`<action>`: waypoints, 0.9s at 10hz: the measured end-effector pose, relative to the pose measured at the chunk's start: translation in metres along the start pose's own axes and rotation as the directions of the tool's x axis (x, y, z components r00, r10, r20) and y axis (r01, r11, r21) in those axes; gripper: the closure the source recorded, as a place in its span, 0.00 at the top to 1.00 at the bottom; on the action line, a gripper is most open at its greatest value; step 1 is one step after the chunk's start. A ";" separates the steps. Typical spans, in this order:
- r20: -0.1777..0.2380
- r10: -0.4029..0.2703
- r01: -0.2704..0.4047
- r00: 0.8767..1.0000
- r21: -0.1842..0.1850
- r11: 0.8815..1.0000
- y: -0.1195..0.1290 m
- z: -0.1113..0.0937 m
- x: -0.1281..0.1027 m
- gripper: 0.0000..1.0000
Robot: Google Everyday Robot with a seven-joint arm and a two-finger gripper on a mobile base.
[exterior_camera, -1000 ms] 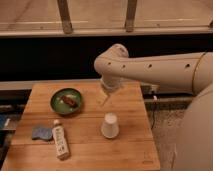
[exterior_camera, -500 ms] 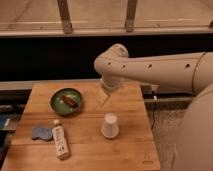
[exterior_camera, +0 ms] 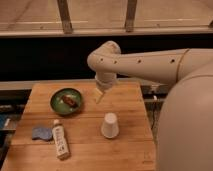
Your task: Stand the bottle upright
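Observation:
The bottle [exterior_camera: 60,142] lies on its side near the front left of the wooden table [exterior_camera: 127,150], with its white cap pointing away from the front edge. My gripper [exterior_camera: 100,96] hangs above the table's far middle, to the right of the green bowl and well away from the bottle. It is open with nothing between its fingers. The pale arm reaches in from the right.
A green bowl [exterior_camera: 66,101] with a brown item in it sits at the far left. An upturned white paper cup [exterior_camera: 110,125] stands right of the bottle. A blue object [exterior_camera: 42,133] lies just left of the bottle. The robot's white body fills the right side.

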 end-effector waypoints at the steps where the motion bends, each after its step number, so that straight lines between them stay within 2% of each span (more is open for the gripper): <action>1: -0.005 -0.028 0.028 1.000 -0.006 1.000 0.012 0.003 -0.021 0.80; 2: -0.010 -0.056 0.056 0.998 -0.012 0.998 0.028 0.007 -0.045 0.80; 4: -0.020 -0.075 0.075 0.997 -0.019 0.997 0.055 0.011 -0.071 0.80; 6: 0.006 -0.022 0.022 1.000 -0.019 1.000 0.095 0.009 -0.085 0.80; 9: 0.015 0.007 -0.006 1.000 -0.019 1.000 0.112 0.008 -0.087 0.80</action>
